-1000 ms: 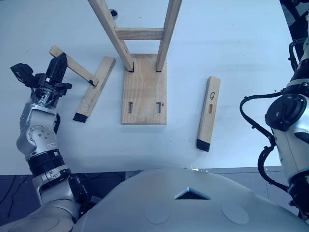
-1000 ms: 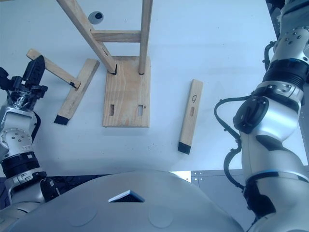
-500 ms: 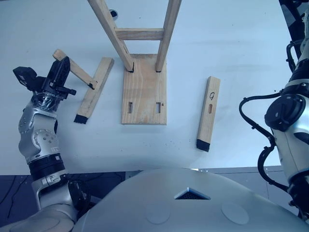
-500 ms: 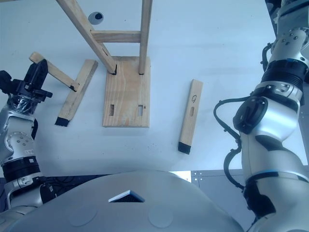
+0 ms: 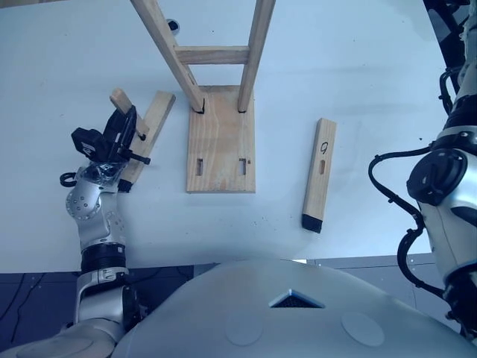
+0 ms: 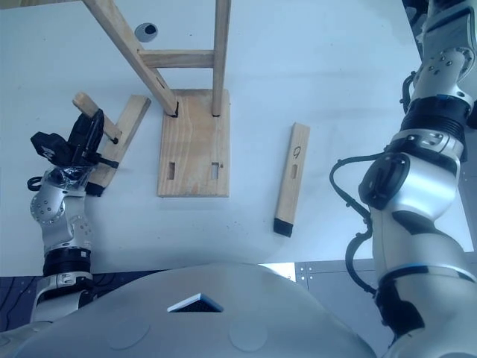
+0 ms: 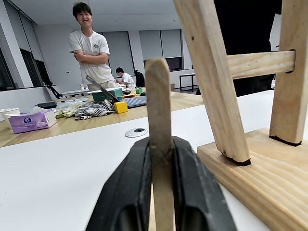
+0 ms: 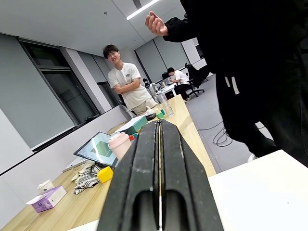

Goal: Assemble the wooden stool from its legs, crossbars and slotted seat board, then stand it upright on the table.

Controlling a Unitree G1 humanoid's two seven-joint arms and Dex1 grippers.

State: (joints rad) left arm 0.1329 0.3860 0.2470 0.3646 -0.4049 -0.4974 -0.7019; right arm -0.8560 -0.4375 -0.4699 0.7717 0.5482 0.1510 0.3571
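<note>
Our black 2-finger left gripper (image 5: 125, 133) pinches the thin pale wooden crossbar (image 5: 119, 100) near the white table's (image 5: 373, 82) left edge. Our right gripper (image 8: 160, 126) is pressed together, empty. We should lift level, aiming the attached flat wooden leg (image 5: 154, 118) at the rectangular slotted wooden seat board (image 5: 220, 145).

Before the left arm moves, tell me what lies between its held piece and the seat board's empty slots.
Nothing visible: left gripper clamps the crossbar; only bare table separates its leg from the slots in the seat board.
</note>
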